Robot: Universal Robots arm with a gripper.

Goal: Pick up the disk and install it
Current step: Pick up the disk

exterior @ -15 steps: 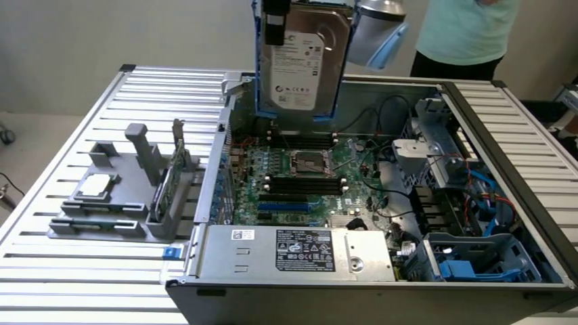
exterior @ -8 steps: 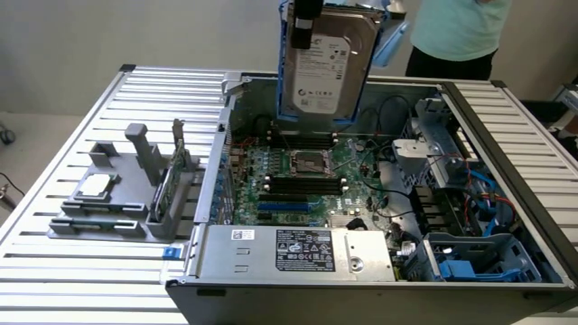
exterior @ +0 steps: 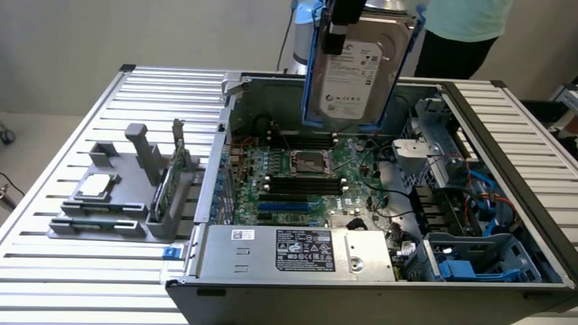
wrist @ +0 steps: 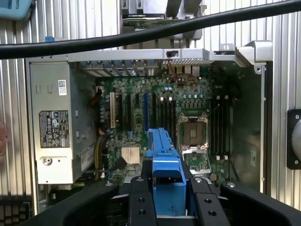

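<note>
Gripper (exterior: 346, 26) is clamping the disk (exterior: 355, 71) by its blue bracket, jaws closed on it. Disk's hanging straight below, long axis vertical, label facing out, above the open PC case (exterior: 361, 308) & motherboard (exterior: 298, 183), touching nothing below.

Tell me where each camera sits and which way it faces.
Exterior view: off the arm, looking down into the open dark metal computer case; the hand holds the silver-grey metal hard drive above it.
Wrist view: on the wrist, looking down into the case; the hand and the drive's bright blue plastic bracket show.
Both show the green motherboard and grey power supply box.
</note>
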